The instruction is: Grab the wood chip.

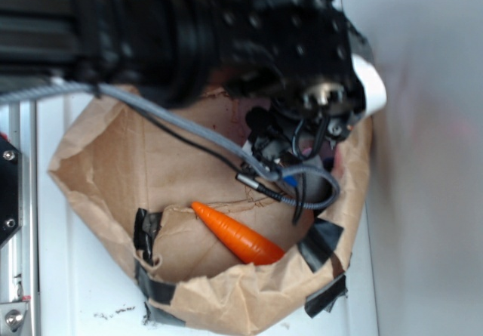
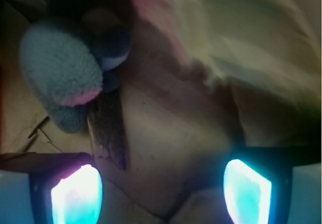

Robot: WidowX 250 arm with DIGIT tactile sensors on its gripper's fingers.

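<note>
On my wrist view the wood chip (image 2: 108, 133) lies flat on the brown paper floor of the bag (image 1: 113, 162), a dark, rough, elongated sliver with a jagged lower end. It sits just above and slightly inside my left glowing fingertip (image 2: 75, 196). Its upper end runs under the grey plush mouse (image 2: 60, 75), whose pink-edged ear overlaps it; the two look to be touching there. A darker part of the mouse's body (image 2: 110, 45) sits just above the chip.

The jaws of my gripper (image 2: 161, 191) stand wide open, one pad at the lower left and the other at the lower right of the wrist view, with bare paper between them. Nothing is held. The chip lies off to the left of the gap rather than centred in it.

From the exterior view I can't see the chip at all; the black arm (image 1: 226, 34) and its cables (image 1: 302, 185) reach down into the bag's right side and hide that corner. An orange carrot (image 1: 238, 234) lies on the bag floor toward the front, apart from the gripper. The torn bag, patched with black tape (image 1: 321, 249), rests on the white counter (image 1: 75, 298).
</note>
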